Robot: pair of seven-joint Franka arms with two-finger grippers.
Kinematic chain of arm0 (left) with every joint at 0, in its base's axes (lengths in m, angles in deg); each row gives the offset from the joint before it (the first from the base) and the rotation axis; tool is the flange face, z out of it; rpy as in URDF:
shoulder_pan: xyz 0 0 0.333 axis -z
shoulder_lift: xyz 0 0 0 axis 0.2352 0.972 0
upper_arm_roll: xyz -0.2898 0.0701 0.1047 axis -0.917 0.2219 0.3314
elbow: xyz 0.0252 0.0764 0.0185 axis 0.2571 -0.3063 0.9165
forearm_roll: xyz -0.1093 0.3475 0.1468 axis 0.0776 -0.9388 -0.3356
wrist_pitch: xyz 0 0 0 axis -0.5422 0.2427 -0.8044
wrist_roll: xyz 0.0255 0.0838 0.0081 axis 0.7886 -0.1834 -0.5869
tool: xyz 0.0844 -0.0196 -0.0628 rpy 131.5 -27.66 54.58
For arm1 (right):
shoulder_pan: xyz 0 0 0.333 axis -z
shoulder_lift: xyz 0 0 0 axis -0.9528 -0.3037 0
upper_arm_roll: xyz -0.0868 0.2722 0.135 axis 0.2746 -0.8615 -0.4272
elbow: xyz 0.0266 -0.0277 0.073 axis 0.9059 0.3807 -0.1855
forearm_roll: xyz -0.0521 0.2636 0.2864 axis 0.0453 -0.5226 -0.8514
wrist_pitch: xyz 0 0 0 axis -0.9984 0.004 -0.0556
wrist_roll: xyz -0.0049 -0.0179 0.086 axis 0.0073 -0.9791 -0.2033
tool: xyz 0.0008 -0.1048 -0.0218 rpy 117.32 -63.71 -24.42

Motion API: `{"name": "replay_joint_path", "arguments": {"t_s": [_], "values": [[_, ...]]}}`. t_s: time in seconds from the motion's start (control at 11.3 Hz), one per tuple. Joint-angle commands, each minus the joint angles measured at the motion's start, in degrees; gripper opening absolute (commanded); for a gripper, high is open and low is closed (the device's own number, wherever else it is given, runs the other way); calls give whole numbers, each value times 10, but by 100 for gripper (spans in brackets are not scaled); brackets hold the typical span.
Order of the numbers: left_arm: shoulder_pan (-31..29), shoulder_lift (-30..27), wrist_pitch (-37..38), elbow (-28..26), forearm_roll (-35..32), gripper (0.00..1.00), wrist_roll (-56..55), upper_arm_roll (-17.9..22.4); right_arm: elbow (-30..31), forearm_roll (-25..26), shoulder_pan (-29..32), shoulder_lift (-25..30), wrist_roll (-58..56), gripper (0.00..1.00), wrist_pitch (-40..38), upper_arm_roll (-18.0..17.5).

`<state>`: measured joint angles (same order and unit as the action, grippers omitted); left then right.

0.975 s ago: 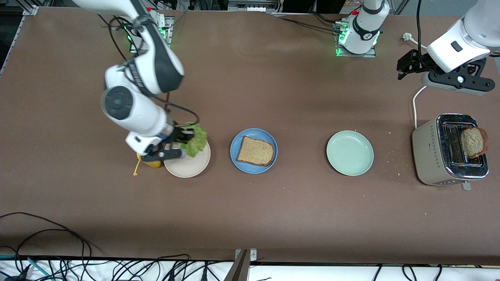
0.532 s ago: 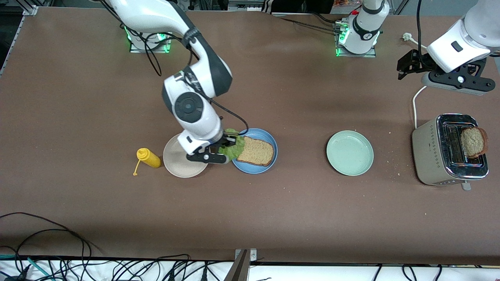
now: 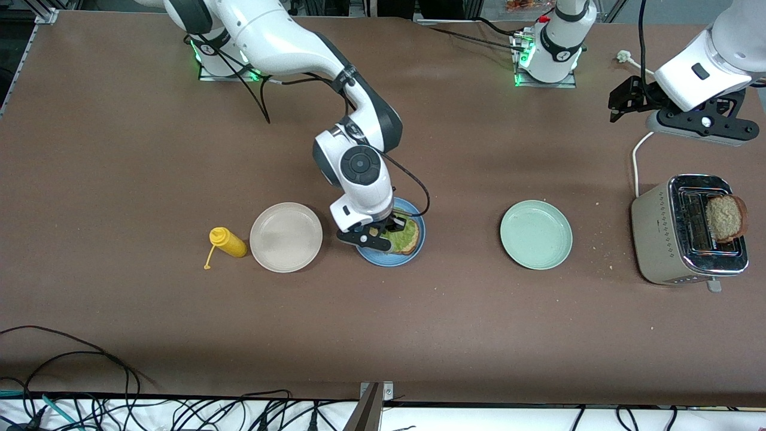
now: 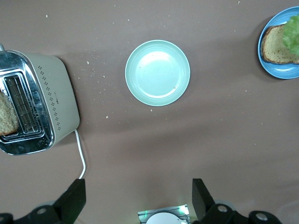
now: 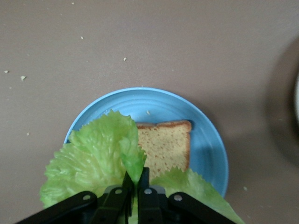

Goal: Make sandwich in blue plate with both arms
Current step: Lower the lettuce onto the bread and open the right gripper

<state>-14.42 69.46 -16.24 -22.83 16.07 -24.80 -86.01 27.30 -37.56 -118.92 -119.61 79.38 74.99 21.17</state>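
The right pincer (image 3: 389, 230) is pinched tight on a ruffled green lettuce leaf (image 5: 100, 161) and hangs right over the round medium-blue plastic plate (image 3: 419, 236), which sits on the brown worktop (image 3: 419, 335) between the round beige-white plate (image 3: 286, 237) and the round pale mint-green plate (image 3: 536, 234). In the right wrist view the leaf covers only the left edge and the bottom of the square brown wholegrain bread slice (image 5: 166, 147) lying on that plate, with most of the bread bare. So the sandwich is half built: bottom slice down, lettuce arriving, top slice not there yet.

The second brown bread slice (image 3: 725, 218) pokes out of the beige and chrome toaster (image 3: 658, 239) at the left arm's end of the worktop. The left pincer (image 4: 138, 198) has its fingers spread wide and grips nothing; that arm waits up over the worktop near its own base, above the toaster's white cord (image 4: 81, 156).

What could go wrong, I reckon: the leaf is floppy and light, so when the fingers let go it may cling to a pad and lift off, or land lopsided and hang over the plate rim. If the pincer presses too low it could shove the bottom slice sideways. A small yellow squeeze bottle (image 3: 228, 242) lies beside the beige plate, well out of the way.
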Motion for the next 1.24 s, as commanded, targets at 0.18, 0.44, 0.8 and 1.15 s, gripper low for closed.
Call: {"name": "replay_joint_path", "arguments": {"t_s": [0.18, 0.44, 0.8, 1.15], "values": [[-1, -5, 6, 1, 4, 100, 5, 1, -32, 7, -4, -36, 19, 28, 24, 10], [-1, -5, 6, 1, 4, 100, 5, 1, -30, 22, -5, -35, 22, 100, 24, 10], [-1, -5, 6, 1, 4, 100, 4, 0, -30, 18, -4, -16, 14, 100, 21, 10], [-1, -4, 5, 1, 4, 100, 2, 0, 97, 14, 59, 112, -78, 100, 11, -16]]}}
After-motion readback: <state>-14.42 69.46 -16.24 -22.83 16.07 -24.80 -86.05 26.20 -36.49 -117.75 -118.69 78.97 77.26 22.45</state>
